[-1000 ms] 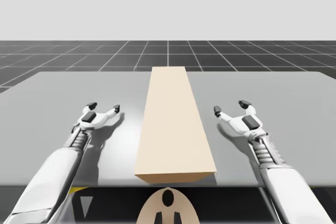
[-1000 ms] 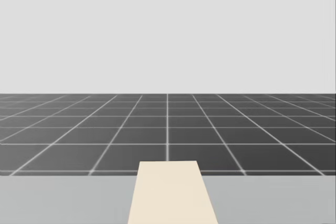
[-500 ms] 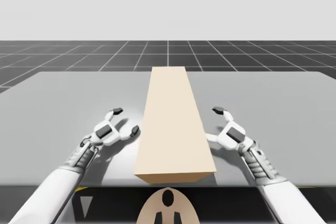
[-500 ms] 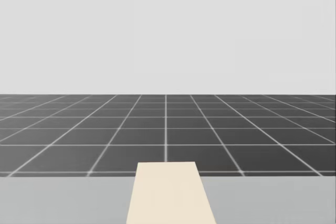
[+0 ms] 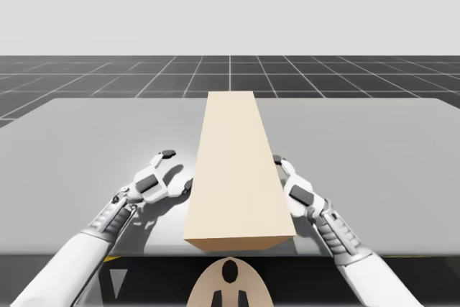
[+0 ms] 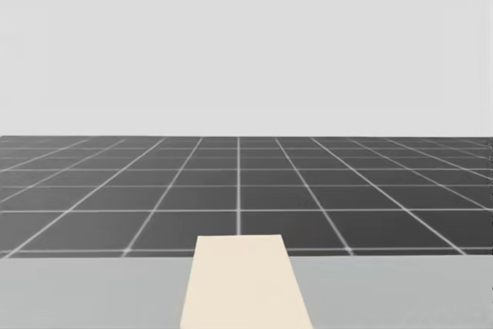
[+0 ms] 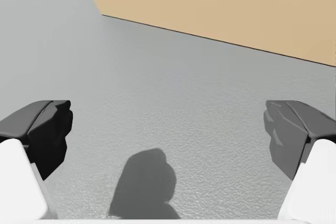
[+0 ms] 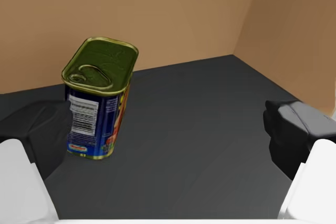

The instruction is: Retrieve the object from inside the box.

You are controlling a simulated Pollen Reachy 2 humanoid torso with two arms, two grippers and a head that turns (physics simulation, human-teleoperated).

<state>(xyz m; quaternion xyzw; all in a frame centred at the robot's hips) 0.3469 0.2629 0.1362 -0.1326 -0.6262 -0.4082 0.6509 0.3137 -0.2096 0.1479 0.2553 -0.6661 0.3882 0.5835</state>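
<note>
**Blue can (image 8: 100, 98) stands upright inside tan box (image 5: 241, 170)**

The robot's right claw (image 8: 168, 129), fingers spread wide, is at the box's right side. The gold-topped can stands on the dark floor just ahead of one finger. The left claw (image 5: 177, 170), likewise open, hovers over the grey worktop (image 5: 86, 134) beside the box.

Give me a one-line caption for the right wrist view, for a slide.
Open right gripper looks into the tan box at an upright blue rectangular can with a gold lid.
</note>
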